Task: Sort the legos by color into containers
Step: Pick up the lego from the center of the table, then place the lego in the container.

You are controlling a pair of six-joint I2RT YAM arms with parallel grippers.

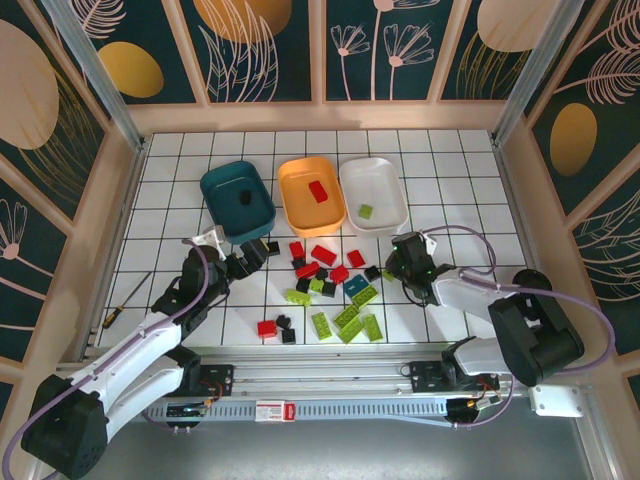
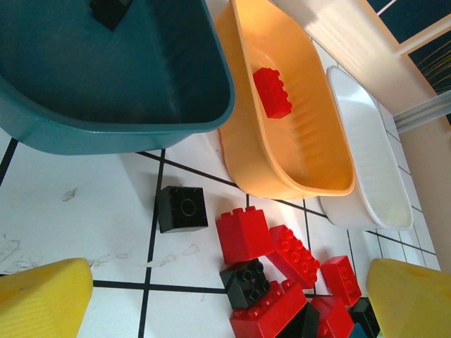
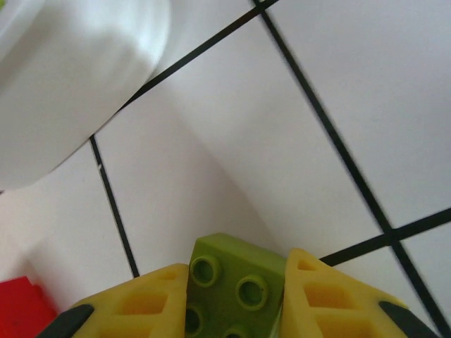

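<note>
while the right gripper is closed onto a lime green lego, its yellow pads press the brick from either side. one corner of the brick points away from the wrist, out over the white gridded table. too little of it shows to tell its long axis. it sits close to the white tub, on the tub's near right side.

the left gripper has its jaws spread wide and holds nothing. a squarish black lego lies flat on the table ahead of the gap between the fingers, apart from both and just near of the teal tub. a cluster of red legos lies beside it, toward the right.

the orange tub stands between the teal and white ones in a row at the far side. a red brick lies inside it with its long axis along the tub's length. another black brick is in the teal tub, and a green brick is in the white one.
</note>
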